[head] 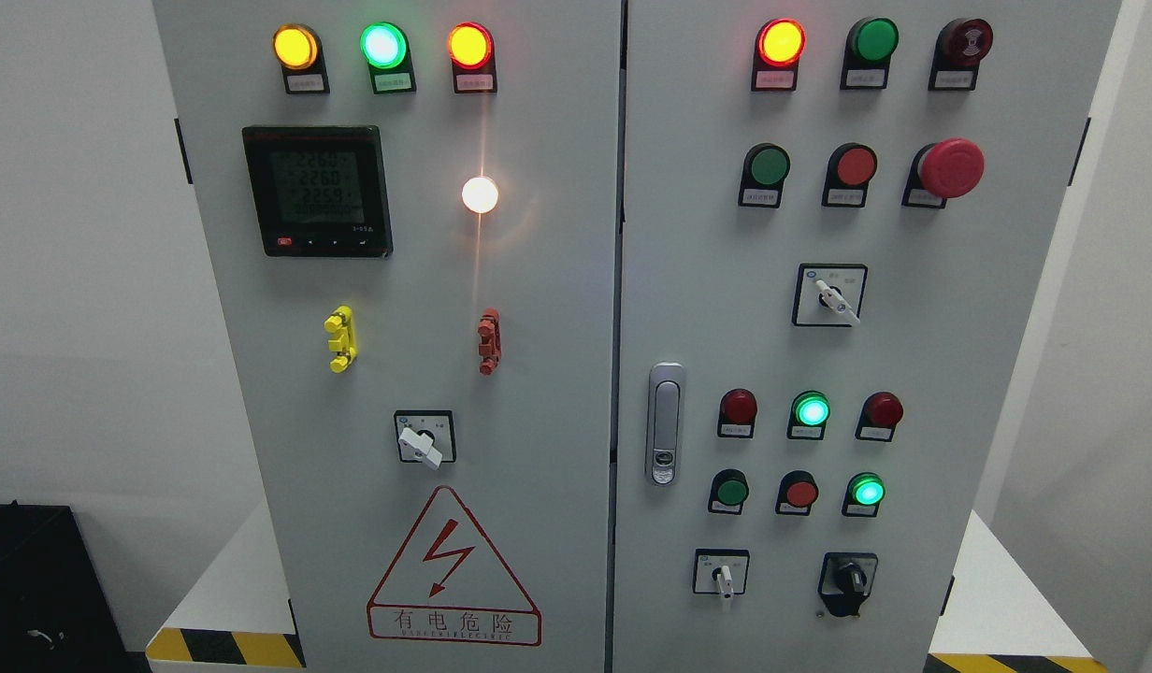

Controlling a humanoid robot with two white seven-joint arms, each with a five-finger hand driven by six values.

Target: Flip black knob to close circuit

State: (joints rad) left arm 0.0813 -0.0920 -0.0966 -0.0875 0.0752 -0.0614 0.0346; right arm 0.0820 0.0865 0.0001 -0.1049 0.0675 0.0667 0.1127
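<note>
A grey electrical cabinet with two doors fills the head view. The black knob (pixel 849 581) sits at the lower right of the right door (pixel 987 374), on a black base, its handle pointing roughly straight down. Neither of my hands shows in the view.
White selector switches sit on the cabinet: one upper (pixel 836 298), one lower middle (pixel 723 579), one on the left door (pixel 421 443). A red emergency button (pixel 950 168), lit lamps, a meter (pixel 316 190) and a door handle (pixel 665 423) are also on the panel. A black box (pixel 34 589) stands at lower left.
</note>
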